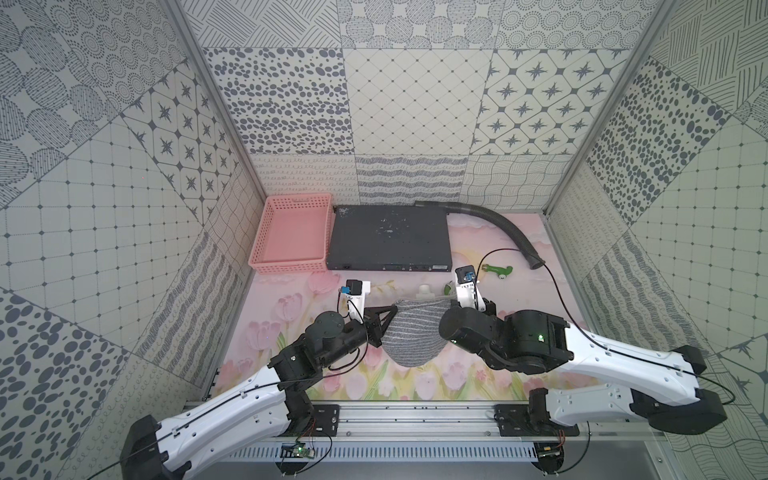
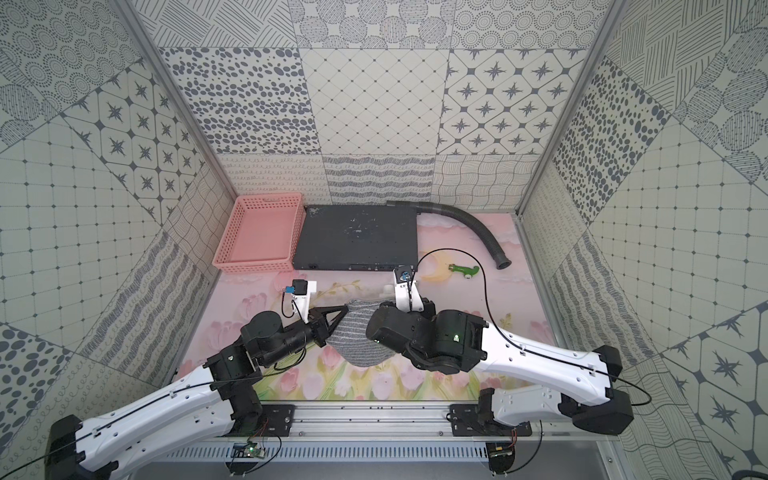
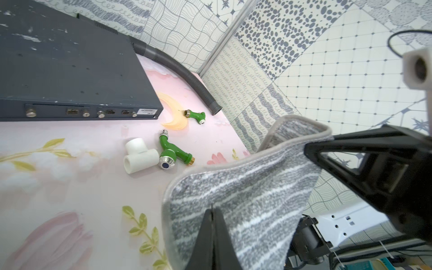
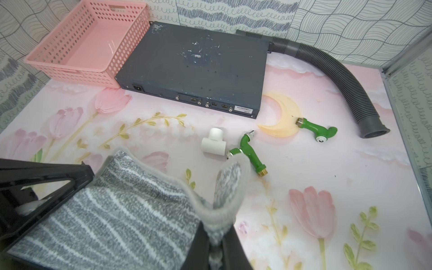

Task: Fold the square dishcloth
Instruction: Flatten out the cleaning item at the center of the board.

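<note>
The square dishcloth [image 1: 415,332] [image 2: 359,334], grey and fuzzy with thin whitish stripes, hangs in the air between my two arms, its lower part sagging toward the flowered mat. My left gripper [image 1: 393,308] [image 3: 212,208] is shut on the cloth's left upper edge. My right gripper [image 4: 216,236] is shut on a bunched corner of the cloth [image 4: 112,210]. In both top views the right wrist hides those fingers. In the left wrist view the right gripper [image 3: 308,148] pinches the far hem of the cloth [image 3: 245,198].
At the back stand a pink basket [image 1: 259,226] and a flat dark grey metal box [image 1: 390,237]. A grey ribbed hose [image 1: 498,224] curves along the back right. A white pipe tee [image 4: 214,142] and two green tap fittings [image 4: 250,149] [image 4: 318,129] lie beyond the cloth.
</note>
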Available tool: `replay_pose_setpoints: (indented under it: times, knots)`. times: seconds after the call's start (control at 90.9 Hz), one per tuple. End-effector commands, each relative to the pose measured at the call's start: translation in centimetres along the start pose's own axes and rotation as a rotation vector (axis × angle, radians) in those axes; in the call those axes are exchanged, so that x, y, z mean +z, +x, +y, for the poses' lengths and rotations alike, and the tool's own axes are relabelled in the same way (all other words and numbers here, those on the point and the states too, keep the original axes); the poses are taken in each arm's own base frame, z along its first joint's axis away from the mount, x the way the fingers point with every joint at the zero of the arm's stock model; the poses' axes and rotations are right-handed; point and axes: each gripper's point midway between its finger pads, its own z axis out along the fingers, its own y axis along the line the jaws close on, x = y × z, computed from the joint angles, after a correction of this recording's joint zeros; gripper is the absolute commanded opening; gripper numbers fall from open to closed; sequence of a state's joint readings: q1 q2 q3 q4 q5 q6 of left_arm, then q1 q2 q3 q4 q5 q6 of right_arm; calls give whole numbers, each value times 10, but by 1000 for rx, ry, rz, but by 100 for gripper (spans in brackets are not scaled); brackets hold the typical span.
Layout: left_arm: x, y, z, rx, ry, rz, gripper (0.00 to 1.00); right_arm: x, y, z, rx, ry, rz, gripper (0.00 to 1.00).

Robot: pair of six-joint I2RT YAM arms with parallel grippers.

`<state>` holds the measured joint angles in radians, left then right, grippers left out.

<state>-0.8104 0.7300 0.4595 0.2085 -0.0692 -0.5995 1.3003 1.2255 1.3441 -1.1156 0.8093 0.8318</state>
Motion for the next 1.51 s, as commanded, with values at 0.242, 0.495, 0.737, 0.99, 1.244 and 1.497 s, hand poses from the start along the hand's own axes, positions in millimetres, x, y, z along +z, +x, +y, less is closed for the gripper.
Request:
replay_pose_setpoints:
  times: [0.242,0.495,0.737,0.99,1.244,1.497]
  knots:
    - [19,-18,92,290,-418,-224,0,158,-6,43,-78,53,152,8]
    - [58,-22,158,315,-595,-204,15,247,-34,91,-157,-2,176,29]
    - [45,-26,174,229,-721,-186,80,244,-25,59,-78,37,209,55]
    - [9,-16,163,37,-768,-59,92,203,16,23,22,17,291,59]
    - [-21,45,163,-213,-814,230,89,184,89,10,138,-26,438,50]
    - [-28,99,164,-372,-780,422,87,191,133,3,161,9,528,45]
